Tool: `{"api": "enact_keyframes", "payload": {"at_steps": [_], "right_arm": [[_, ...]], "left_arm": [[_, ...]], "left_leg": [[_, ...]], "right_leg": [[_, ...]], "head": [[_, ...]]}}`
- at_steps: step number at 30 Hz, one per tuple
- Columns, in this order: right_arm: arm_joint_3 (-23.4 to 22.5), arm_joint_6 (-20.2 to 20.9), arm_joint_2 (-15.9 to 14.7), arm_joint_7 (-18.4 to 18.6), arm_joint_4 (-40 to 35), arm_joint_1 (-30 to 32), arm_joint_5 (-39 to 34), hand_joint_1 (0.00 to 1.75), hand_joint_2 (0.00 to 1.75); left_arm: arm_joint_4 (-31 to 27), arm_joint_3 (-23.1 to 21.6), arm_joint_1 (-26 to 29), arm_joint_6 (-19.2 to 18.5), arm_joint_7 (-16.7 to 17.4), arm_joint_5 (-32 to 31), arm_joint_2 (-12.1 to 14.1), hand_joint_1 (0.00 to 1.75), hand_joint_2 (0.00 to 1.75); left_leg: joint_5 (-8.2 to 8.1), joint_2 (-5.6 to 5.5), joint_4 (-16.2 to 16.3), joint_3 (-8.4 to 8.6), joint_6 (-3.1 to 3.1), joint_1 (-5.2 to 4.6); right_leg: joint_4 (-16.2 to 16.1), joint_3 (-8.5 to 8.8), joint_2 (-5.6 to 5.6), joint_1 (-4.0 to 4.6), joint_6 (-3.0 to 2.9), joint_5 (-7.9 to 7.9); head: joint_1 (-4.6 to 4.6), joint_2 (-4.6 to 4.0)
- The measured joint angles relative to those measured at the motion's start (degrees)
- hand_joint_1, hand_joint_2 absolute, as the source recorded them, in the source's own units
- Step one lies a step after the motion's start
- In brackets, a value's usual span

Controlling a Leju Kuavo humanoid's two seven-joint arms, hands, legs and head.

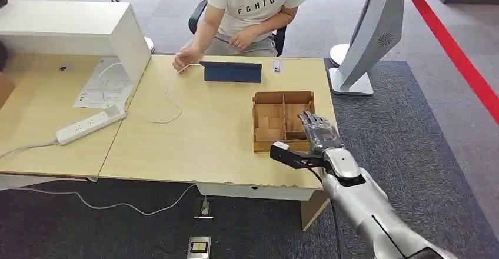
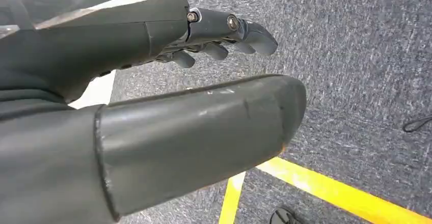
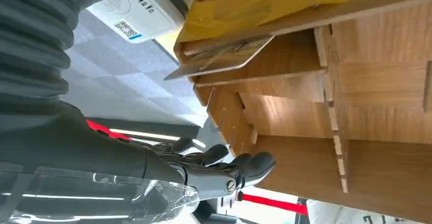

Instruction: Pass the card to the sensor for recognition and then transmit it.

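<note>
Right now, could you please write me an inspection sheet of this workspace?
Surface: light wooden table, a second desk adjoining.
Job's things: wooden divided box near the table edge; a card leaning in one compartment.
Clutter: blue tablet case, papers, power strip.
Hands: right hand over the box, holding nothing; left hand hanging above the carpet, holding nothing.
Cables: white cable on the table; a grey one on the floor.
Surroundings: seated person, white stand, red barrier belt.
</note>
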Motion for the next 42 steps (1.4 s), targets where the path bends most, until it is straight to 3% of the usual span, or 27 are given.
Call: {"api": "enact_keyframes", "payload": {"at_steps": [22,40,41,42], "right_arm": [[0.3,-2.6,-0.2,1.3,0.6,0.7,1.2,0.00,1.75],[0.3,-2.0,-0.3,0.9,1.0,1.9,1.7,0.00,1.75],[0.3,-1.8,-0.3,0.9,1.0,2.0,1.7,1.52,1.75],[0.3,-1.6,-0.2,0.9,1.0,2.0,1.8,1.64,1.75]], "left_arm": [[0.0,0.0,0.1,-0.5,-0.6,-0.8,0.0,0.00,0.00],[0.0,0.0,0.1,-0.8,-0.3,-1.0,0.0,0.00,0.00],[0.0,0.0,0.1,-0.8,-0.3,-1.0,0.0,0.00,0.00],[0.0,0.0,0.1,-0.8,-0.4,-1.0,0.0,0.00,0.00]], "left_leg": [[0.00,0.01,0.0,0.00,0.00,0.00],[0.00,0.00,0.0,0.00,0.00,0.00],[0.00,0.01,0.0,0.00,0.00,0.00],[0.00,0.01,0.0,0.00,0.00,0.00]], "right_leg": [[0.0,0.00,0.00,0.00,0.00,0.00],[0.0,0.00,0.00,0.00,0.00,0.00],[0.0,0.00,0.00,0.00,0.00,0.00],[0.0,0.00,0.00,0.00,0.00,0.00]], "head": [[0.00,0.00],[0.00,0.00],[0.00,0.00],[0.00,0.00]]}}
